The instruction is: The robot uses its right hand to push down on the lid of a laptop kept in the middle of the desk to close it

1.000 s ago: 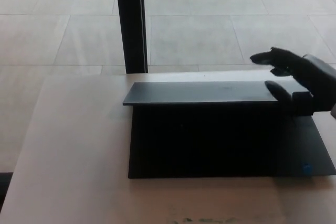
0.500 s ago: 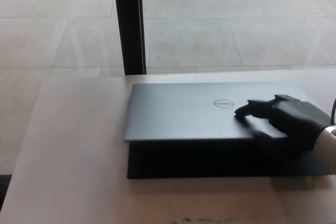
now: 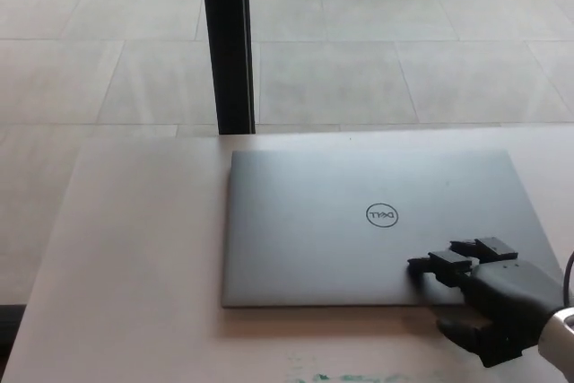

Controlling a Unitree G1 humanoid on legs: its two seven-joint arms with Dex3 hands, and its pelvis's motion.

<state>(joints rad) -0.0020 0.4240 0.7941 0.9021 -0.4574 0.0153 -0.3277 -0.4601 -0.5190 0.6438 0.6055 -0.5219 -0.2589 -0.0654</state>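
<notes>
Laptop (image 3: 359,221) closed flat, long axis left-right (logo upside-down), right hand (image 3: 489,298) on near-right corner

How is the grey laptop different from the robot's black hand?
The flat grey laptop is wide and smooth; the robot's black right hand is smaller and lumpy, with thick fingers. The laptop lies closed on the pale desk, while the hand reaches in from the right, its fingers resting on the lid's near right corner. The laptop has a round logo; the hand shows none. Both are above the desk.
</notes>
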